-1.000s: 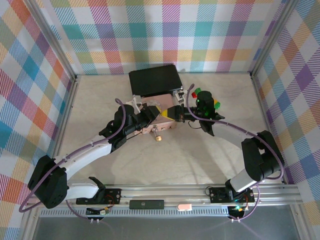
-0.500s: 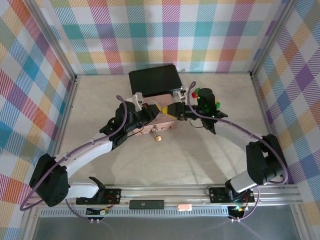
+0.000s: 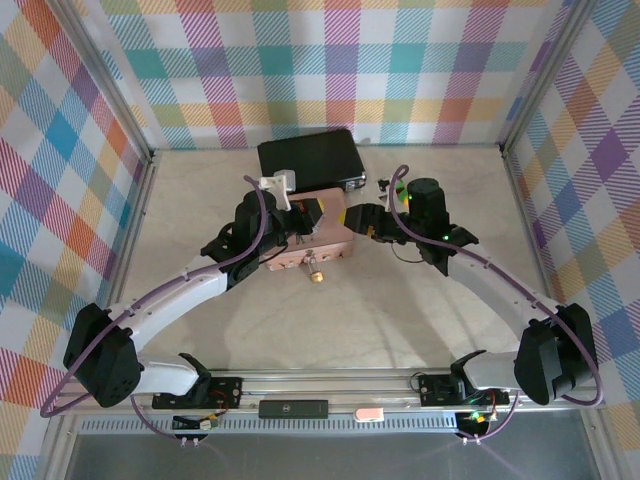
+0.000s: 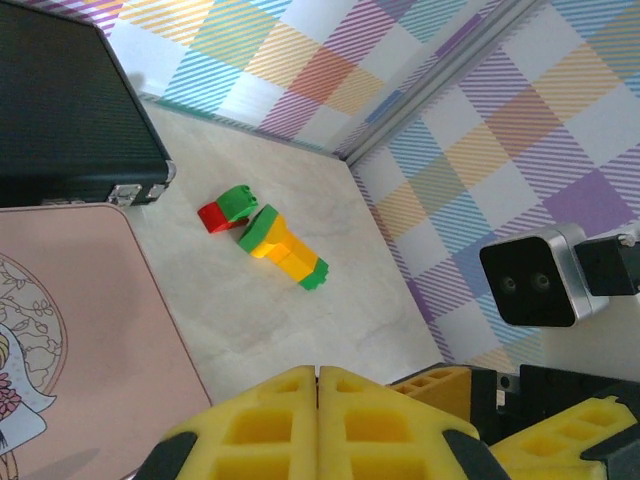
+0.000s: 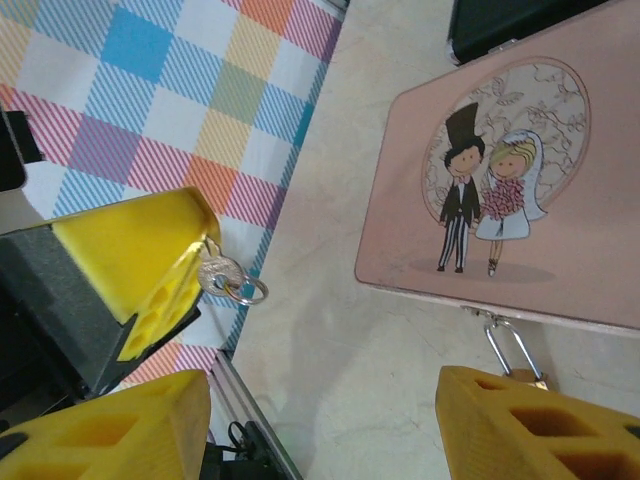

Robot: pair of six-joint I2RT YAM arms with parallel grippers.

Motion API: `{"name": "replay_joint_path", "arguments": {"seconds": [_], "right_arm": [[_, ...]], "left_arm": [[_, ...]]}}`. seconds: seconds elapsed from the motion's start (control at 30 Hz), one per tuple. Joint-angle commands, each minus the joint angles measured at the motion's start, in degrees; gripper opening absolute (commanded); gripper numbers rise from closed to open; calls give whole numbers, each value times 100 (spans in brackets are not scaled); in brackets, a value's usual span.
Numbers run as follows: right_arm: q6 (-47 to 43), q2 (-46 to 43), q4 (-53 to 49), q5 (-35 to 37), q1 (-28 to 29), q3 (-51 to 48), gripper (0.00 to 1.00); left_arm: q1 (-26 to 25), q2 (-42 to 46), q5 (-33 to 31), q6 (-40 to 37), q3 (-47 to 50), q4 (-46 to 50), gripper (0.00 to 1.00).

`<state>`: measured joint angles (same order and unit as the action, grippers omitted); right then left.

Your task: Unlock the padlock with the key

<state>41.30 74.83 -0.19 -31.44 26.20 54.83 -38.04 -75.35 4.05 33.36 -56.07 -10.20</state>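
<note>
I see left gripper (image 4: 318,385) pinched tight (fingers (image 4: 265,425) flush), right gripper (image 5: 325,415) spread wide; left arm (image 3: 180,298) and right arm (image 3: 500,280) bow inward, wrists close.

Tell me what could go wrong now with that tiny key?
1. The left gripper pinches the key only at its fingertips, so the key might twist, slip out and drop.
2. The padlock hangs loose at the front edge of the pink wedding-picture tin, and the right gripper is open, holding nothing. A push from the key may just swing the padlock away.
</note>
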Motion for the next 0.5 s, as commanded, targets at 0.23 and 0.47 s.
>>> {"name": "replay_joint_path", "arguments": {"seconds": [0.23,0.47], "right_arm": [[789,-93,1569,-61,-177,-978,60],[1175,-95,2773,-385,-236,-1397,55]], "left_arm": [[-244,-150,-531,599,253,-790,0],[-676,-73,-1013,935,612,-1409,0]]}}
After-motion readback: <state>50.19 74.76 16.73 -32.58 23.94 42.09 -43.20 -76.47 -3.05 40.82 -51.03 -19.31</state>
